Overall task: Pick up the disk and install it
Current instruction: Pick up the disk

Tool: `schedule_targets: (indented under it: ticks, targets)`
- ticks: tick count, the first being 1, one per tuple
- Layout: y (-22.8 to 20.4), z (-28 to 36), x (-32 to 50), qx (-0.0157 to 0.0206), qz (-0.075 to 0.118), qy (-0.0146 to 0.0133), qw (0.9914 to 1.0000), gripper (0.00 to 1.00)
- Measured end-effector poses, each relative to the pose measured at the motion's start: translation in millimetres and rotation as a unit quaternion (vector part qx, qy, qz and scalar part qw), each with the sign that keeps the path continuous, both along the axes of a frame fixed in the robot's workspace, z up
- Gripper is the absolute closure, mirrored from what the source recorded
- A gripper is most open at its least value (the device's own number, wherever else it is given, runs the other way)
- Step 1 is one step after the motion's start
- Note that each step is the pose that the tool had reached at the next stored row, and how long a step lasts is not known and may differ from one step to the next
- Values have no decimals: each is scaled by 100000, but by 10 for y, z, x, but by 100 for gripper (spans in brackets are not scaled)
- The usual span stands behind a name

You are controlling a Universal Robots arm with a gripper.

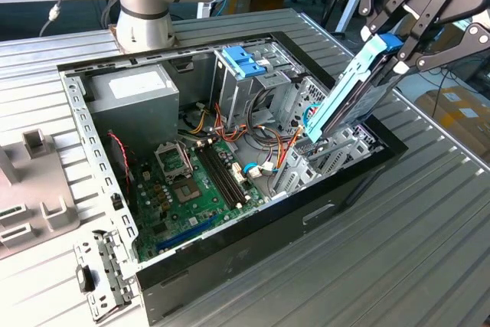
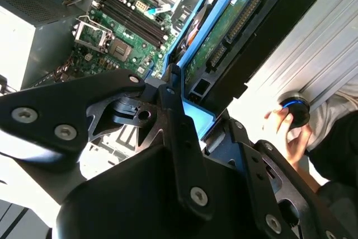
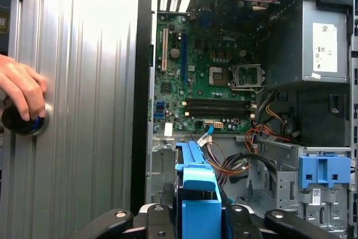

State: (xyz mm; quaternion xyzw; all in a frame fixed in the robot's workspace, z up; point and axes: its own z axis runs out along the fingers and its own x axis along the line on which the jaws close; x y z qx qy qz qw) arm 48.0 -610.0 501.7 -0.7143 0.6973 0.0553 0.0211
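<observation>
Blue-railed disk (image 1: 348, 101) hangs tilted over the computer case (image 1: 253, 254), pinched by the hand (image 1: 395, 45).

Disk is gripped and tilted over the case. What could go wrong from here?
The gripper pinches the disk by its upper end, and the disk hangs tilted; it could swing or slip in the grip.
Its lower end sits close to loose cables by the drive cage; they may get pinched.
A person's hand rests on a knob beside the case, near the arm's working area.
</observation>
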Motion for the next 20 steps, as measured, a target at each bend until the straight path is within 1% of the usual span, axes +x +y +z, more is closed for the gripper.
schedule_targets:
  ticks: [14, 20]
  targets:
    - [0, 37, 60, 2, 0, 49, 100000, 63]
    - [0, 63, 90, -1, 2, 70, 100000, 63]
